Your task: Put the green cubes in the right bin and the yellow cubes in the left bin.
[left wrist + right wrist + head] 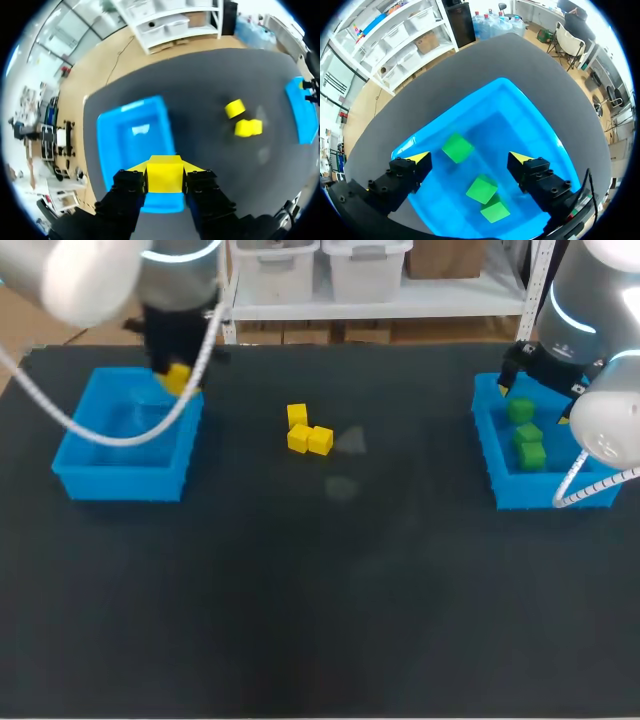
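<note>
Left gripper (176, 373), head view: the fingers pinch the held yellow cube (178, 380) from two sides above the far wall of the left bin (120, 483). Three loose yellow cubes (308, 432) sit clustered near the centre of the table (320, 620), well apart from both bins. The right gripper (535, 402) hangs over the right bin (530, 495), which contains three green cubes (528, 433).

Left wrist view: the held yellow cube fills the gap between the two fingers and sits squarely. The left bin lies ahead of and under the gripper. The cube overlaps the bin wall nearest the gripper rather than the open floor. No cube shows on that floor. The loose yellow cubes lie to the right of the bin on the table.

Right wrist view: the right gripper is spread wide and grips nothing. All three green cubes rest on the bin floor below the fingers, and none touches them.

The step in hand is judged to be the release of the held yellow cube. Procedure:
1. Carry the cube inward until it is over the middle of the bin floor. A release at the wall risks a bounce onto the table.
2. Lower it between the walls before parting the fingers.
3. Part the fingers fully, then lift straight up.

The green half of the task appears done. Four yellow cubes are not yet in the left bin.
</note>
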Robot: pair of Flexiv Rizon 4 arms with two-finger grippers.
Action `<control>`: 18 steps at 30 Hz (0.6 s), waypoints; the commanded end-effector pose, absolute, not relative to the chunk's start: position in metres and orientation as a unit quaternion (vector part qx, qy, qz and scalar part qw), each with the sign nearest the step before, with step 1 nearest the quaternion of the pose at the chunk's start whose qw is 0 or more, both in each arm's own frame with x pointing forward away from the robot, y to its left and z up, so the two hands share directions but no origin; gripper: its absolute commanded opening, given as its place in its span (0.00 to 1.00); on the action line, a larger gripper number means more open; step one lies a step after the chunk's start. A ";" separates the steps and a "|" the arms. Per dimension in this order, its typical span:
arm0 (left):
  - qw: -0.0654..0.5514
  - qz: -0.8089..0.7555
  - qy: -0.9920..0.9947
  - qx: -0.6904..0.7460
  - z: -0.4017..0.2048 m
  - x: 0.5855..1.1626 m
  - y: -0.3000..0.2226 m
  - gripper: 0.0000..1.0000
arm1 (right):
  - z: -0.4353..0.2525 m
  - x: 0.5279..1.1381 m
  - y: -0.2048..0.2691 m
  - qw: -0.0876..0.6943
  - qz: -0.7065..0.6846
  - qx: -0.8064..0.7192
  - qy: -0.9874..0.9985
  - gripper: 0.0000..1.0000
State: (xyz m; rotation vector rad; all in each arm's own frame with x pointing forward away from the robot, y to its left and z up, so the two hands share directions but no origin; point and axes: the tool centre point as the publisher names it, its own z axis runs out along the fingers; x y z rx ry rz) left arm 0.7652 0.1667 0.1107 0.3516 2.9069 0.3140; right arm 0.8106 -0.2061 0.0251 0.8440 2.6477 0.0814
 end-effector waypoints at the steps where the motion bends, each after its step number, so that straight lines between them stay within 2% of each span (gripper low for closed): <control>1: 0.209 0.075 0.968 0.113 0.101 0.717 0.207 0.00 | 0.025 0.810 -0.206 0.180 0.029 0.298 0.937 1.00; 12: 0.200 0.064 0.975 0.067 0.084 0.715 0.240 0.00 | 0.025 0.810 -0.206 0.180 0.029 0.298 0.937 1.00; 13: 0.200 0.063 0.975 0.067 0.084 0.716 0.241 0.13 | 0.025 0.810 -0.206 0.180 0.029 0.298 0.937 1.00; 14: 0.200 0.063 0.975 0.067 0.083 0.716 0.241 0.66 | 0.025 0.810 -0.206 0.180 0.029 0.298 0.937 1.00; 15: 0.202 0.058 0.975 0.066 0.083 0.717 0.241 1.00 | 0.025 0.810 -0.206 0.180 0.029 0.298 0.937 1.00; 18: 0.210 0.052 0.974 0.068 0.086 0.722 0.237 1.00 | 0.025 0.810 -0.206 0.180 0.029 0.298 0.937 1.00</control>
